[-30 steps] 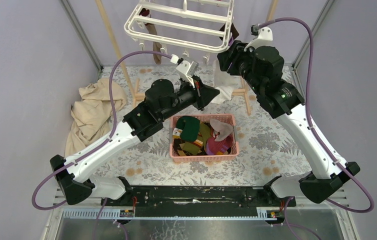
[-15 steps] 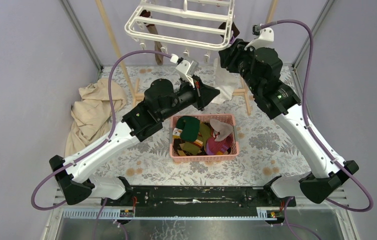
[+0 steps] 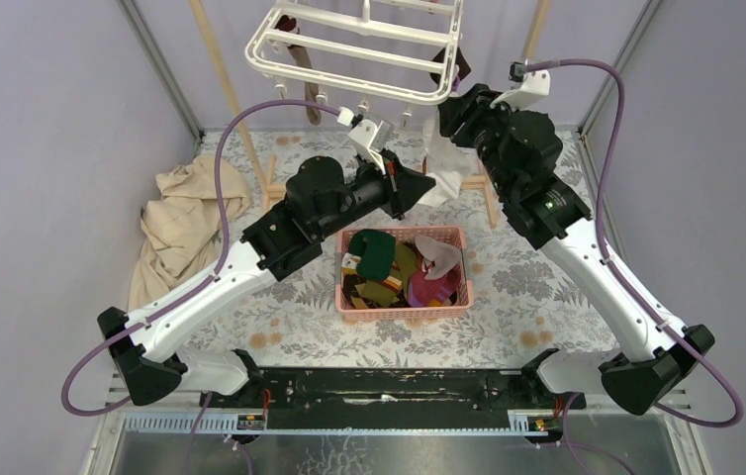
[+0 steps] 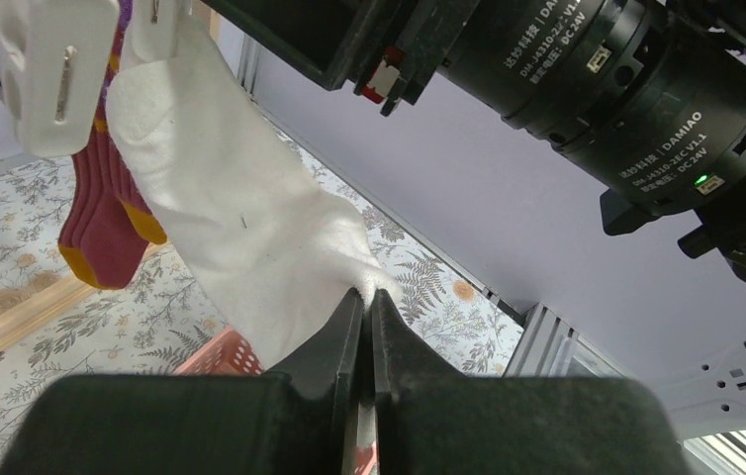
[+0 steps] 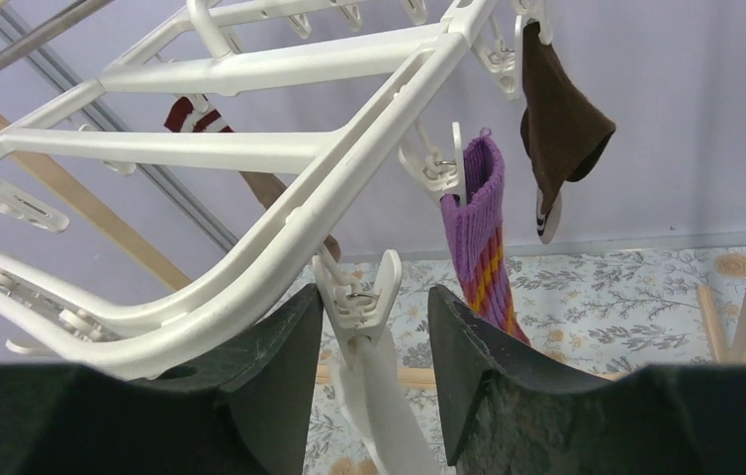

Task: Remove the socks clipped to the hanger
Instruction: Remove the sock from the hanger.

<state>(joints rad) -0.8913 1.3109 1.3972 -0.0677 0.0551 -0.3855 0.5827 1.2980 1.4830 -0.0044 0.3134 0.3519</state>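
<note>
The left gripper (image 4: 364, 297) is pinched tight on the toe of one soft white sock (image 4: 240, 228), hung from a white plastic clip (image 5: 357, 287) that the right gripper (image 5: 377, 302) straddles, jaws wide. At the clip's 2 o'clock dangle one ribbed purple sock (image 5: 476, 228) and one brown sock (image 5: 559, 124), under the round-cornered white hanger (image 5: 280, 148) at 12 o'clock.

We see the hanger (image 5: 201, 148) overhead at the rear of the bench (image 3: 527, 277). The basket (image 3: 404, 310) sits mid-bench with socks (image 3: 389, 272) in it, cloth (image 3: 186, 218) at left. One sock (image 4: 240, 228) hangs from a corner clip (image 5: 359, 292), which sits between the right gripper (image 5: 374, 327) jaws. The left gripper (image 4: 364, 297) jaws pinch its lower end.
</note>
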